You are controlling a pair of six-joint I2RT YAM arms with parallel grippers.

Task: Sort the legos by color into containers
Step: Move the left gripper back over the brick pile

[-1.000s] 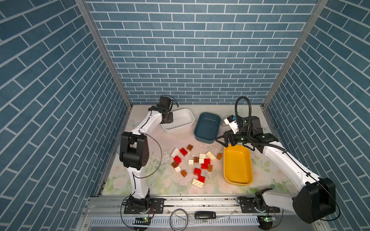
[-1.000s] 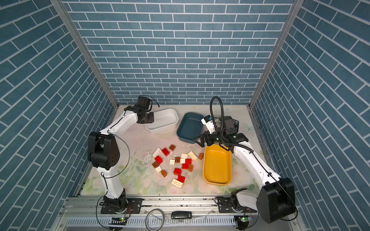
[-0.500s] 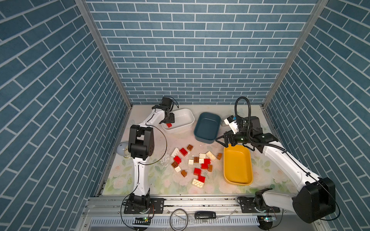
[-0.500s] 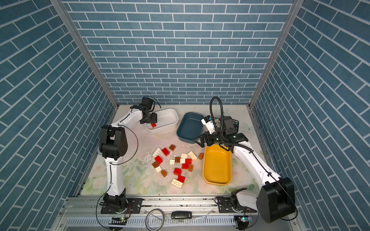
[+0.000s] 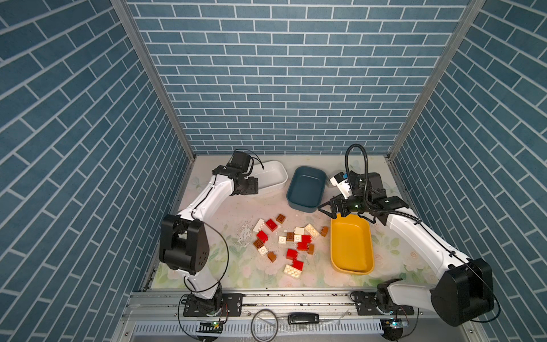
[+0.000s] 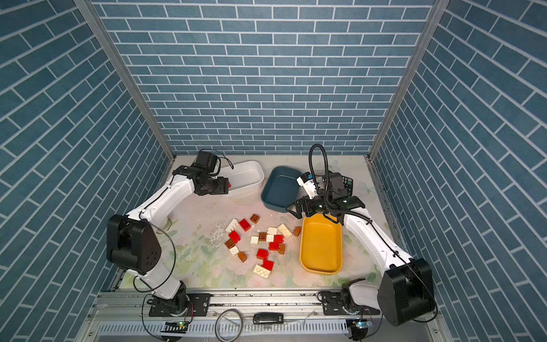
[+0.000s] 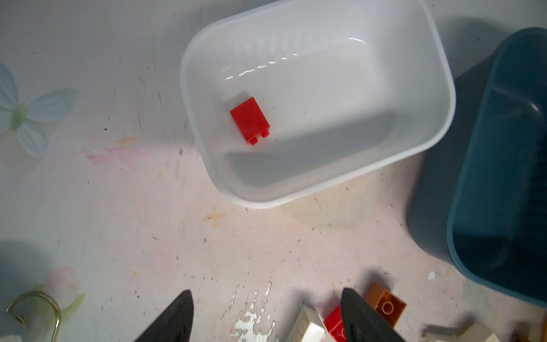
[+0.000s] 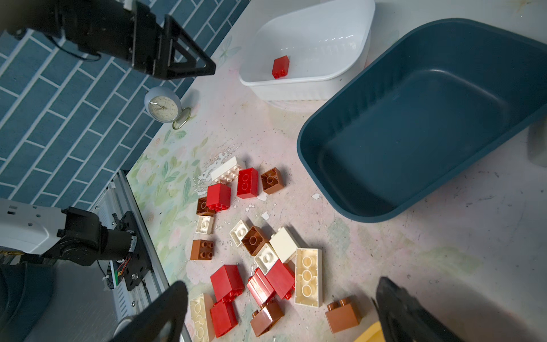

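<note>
Left wrist view: one small red studded plastic brick lies in the shallow white plastic tub by the back edge of the tabletop; left pincer apart, empty. Drop looks done, so next comes a reach for the mixed brick pile nearer the front edge. Right pincer gapes empty.

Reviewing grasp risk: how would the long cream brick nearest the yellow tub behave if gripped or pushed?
The long cream brick looks like rigid plastic, so probably no flex. Lying flat, it would likely slide, not roll. Its glossy sides might slip, and a push could shove the red brick beside it.
</note>
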